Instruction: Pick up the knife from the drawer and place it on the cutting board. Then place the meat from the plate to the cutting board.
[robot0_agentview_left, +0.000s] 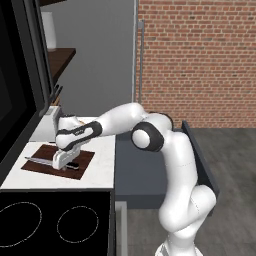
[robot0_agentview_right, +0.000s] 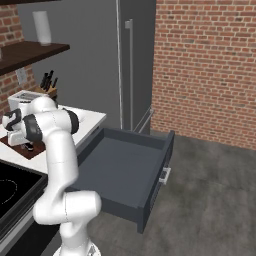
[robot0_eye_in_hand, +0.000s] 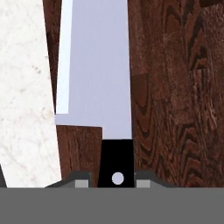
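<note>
Your gripper (robot0_eye_in_hand: 117, 181) is closed on the knife (robot0_eye_in_hand: 98, 74) handle at bottom centre; the blade runs up-frame over the board (robot0_eye_in_hand: 175, 96), counter (robot0_eye_in_hand: 24, 100) at left.

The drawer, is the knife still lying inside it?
No, the drawer stands open and bare inside, while the knife lies over the cutting board, its handle between the gripper fingertips.

Knife (robot0_eye_in_hand: 96, 74): smooth steel blade, black handle; cutting board (robot0_eye_in_hand: 175, 96): grained dark wood.
</note>
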